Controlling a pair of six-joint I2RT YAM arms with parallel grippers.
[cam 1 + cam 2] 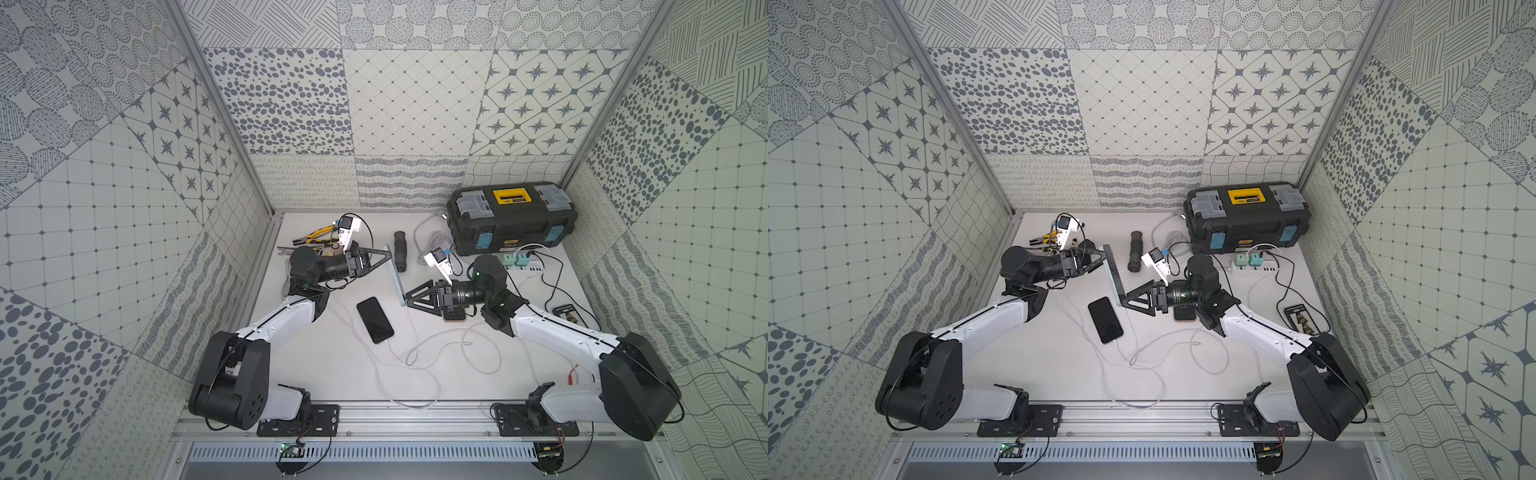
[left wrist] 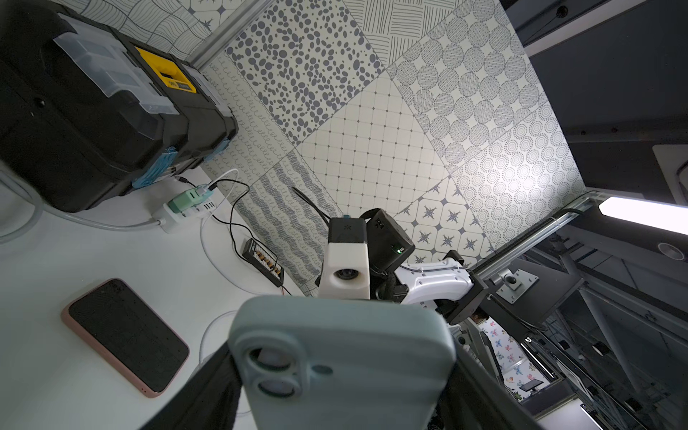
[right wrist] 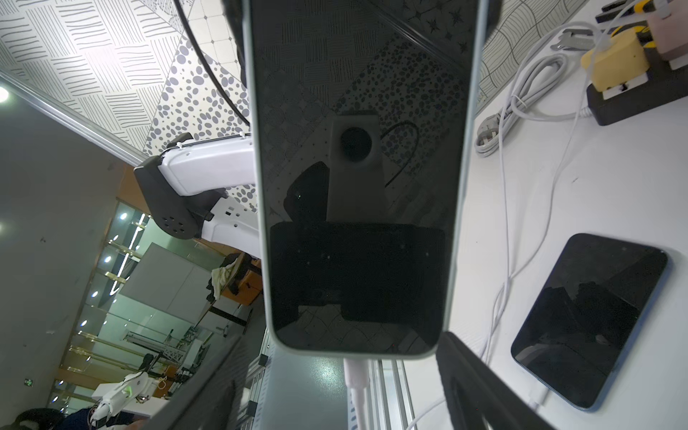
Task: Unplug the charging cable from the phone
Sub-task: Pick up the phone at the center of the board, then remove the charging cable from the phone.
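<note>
**Phone held aloft for unplugging.** A phone (image 1: 395,276) hangs on edge in the air between two robot arms. It is off the left end of the black toolbox (image 1: 513,220), nearer the arms' bases than the toolbox is, and above the white table (image 1: 332,374).

The left claw (image 1: 384,254) pinches the phone's camera end, the end nearer the toolbox. Its fingers (image 2: 208,391) press on the two long edges of the pale case. The right claw (image 1: 406,300) stands spread to about the phone's width at the end farther from the toolbox, with its fingers (image 3: 461,372) at the two bottom corners. Whether they press on the case cannot be told from these views.

The white cable (image 1: 412,332) hangs limp from that end and loops over the table on the side away from the toolbox. Its plug (image 3: 355,368) sits in the port, between the right claw's fingers and touched by neither.

The phone looks light and rigid, with a slick glass front that would not forgive a drop (the case edges are the safer purchase). The cable is soft and would likely strain at its joint if tugged. The best place to take hold appears to be the short, stiff plug body, hard against the phone. It should be pulled straight along the phone's length while the left claw braces. The plug is small and smooth, so a shallow pinch could slip off.
</note>
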